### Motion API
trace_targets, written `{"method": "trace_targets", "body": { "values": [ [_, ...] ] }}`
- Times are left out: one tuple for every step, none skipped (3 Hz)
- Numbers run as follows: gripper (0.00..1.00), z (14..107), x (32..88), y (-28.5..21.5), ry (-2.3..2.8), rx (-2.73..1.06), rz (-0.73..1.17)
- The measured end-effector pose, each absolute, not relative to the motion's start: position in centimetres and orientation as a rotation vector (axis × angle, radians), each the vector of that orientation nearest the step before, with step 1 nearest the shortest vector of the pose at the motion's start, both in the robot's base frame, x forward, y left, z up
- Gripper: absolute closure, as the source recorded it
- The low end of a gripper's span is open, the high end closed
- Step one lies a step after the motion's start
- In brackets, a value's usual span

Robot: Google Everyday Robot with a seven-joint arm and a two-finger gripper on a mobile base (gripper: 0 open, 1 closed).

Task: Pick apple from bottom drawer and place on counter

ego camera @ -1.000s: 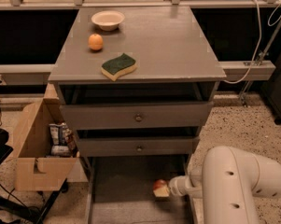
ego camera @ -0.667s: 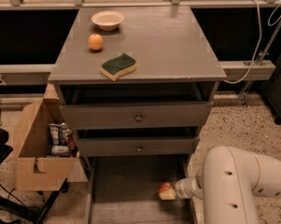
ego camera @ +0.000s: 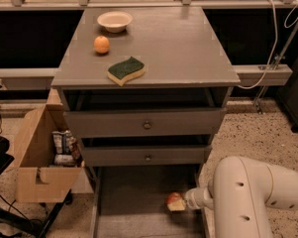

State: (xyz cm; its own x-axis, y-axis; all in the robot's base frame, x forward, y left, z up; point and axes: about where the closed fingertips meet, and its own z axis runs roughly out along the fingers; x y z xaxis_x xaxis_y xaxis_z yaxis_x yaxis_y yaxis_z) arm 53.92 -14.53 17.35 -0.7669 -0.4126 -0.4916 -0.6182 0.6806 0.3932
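Gripper at the apple, low in the open bottom drawer.

The gripper (ego camera: 182,203) is down at the right side of the bottom drawer (ego camera: 133,197), at the end of the white arm (ego camera: 252,197) that enters from the lower right. The apple (ego camera: 175,200) sits directly against its tip, and I cannot tell how wide the gripper is open, but it holds the fruit. Above are two shallower drawers with knobs, the middle one (ego camera: 147,157) and the upper one (ego camera: 146,124). On the counter (ego camera: 188,48), a green and yellow sponge (ego camera: 126,70) lies near the front edge, left of centre. An orange fruit (ego camera: 101,44) is behind it near the left edge, and a pale bowl (ego camera: 114,20) is toward the back left corner. A cardboard box (ego camera: 37,152) stands on the floor left of the cabinet.
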Motion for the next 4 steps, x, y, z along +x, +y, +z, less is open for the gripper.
{"method": "trace_targets", "body": {
  "values": [
    [1.0,20.3,52.7,-15.2,2.476,-0.884,0.842],
    [1.0,26.8,50.1,-16.5,2.399,-0.924,0.858],
    [1.0,33.8,47.0,-18.3,2.331,-0.864,0.829],
    [1.0,41.8,44.8,-20.1,2.238,-0.771,0.798]
  ]
}}
